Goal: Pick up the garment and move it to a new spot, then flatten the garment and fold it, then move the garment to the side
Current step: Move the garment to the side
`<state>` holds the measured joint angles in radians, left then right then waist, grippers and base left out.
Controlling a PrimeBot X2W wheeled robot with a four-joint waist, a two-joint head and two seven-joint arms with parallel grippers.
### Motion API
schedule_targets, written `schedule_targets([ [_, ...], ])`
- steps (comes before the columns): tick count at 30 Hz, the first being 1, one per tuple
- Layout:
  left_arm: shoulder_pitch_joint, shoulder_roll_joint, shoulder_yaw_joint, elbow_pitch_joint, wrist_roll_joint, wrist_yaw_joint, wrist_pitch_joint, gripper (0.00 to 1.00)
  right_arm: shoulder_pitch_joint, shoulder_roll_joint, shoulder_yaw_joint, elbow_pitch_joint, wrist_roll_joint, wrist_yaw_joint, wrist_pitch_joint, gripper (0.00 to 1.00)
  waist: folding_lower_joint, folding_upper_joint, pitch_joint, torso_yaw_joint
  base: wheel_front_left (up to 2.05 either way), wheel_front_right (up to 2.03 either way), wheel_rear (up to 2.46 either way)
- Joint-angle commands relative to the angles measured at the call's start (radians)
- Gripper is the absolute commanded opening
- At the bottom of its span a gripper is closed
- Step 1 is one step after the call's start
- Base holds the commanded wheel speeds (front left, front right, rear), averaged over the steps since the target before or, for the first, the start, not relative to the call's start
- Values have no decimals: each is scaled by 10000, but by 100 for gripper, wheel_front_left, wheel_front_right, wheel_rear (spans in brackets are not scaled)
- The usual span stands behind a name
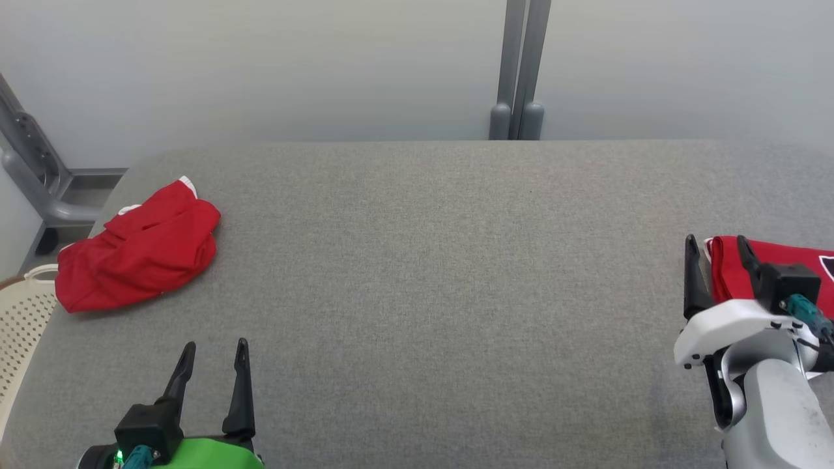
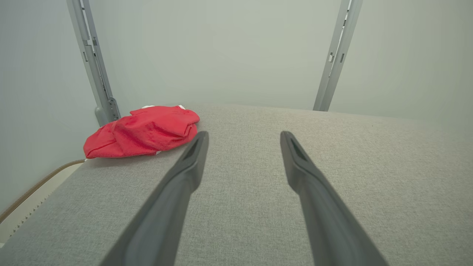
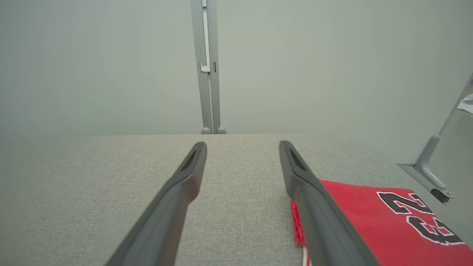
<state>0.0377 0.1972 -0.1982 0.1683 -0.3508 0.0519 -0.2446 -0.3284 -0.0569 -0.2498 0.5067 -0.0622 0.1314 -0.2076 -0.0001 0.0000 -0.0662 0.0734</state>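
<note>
A crumpled red garment (image 1: 140,247) with white trim lies heaped at the table's left edge; the left wrist view has this heap (image 2: 142,131) ahead and to the left. My left gripper (image 1: 214,358) stands open near the front edge, below and right of the heap, with nothing between its fingers (image 2: 192,162). A folded red jersey (image 1: 775,267) with black numbers lies flat at the right edge. My right gripper (image 1: 717,251) is open just above the jersey's left edge, holding nothing. In the right wrist view the folded jersey (image 3: 373,218) sits under and right of the right finger (image 3: 299,177).
The grey fabric table (image 1: 430,286) stretches wide between the two garments. A cream perforated basket (image 1: 19,326) sits off the left edge. Grey metal posts (image 1: 518,71) rise behind the table, and a frame bracket (image 1: 32,163) stands at the back left.
</note>
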Motion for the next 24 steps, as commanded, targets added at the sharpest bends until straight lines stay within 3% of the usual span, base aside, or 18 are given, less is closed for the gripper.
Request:
schedule_targets([
  [1, 156, 65, 9, -3, 41, 14, -48, 100, 212, 18, -3, -147, 169, -15, -13, 100, 1, 0, -253, -17, 0, 0, 0],
  [11, 475, 310, -59, 209, -46, -175, -49, 100, 2135, 43, 965, -1720, 1827, -14, 404, 100, 1, 0, -681, 21, 0, 0, 0],
  [24, 636, 462, 123, 934, -317, -148, -104, 100, 3356, 40, 1985, -2692, 2173, -12, 1152, 100, 1, 0, -707, 82, 0, 0, 0],
])
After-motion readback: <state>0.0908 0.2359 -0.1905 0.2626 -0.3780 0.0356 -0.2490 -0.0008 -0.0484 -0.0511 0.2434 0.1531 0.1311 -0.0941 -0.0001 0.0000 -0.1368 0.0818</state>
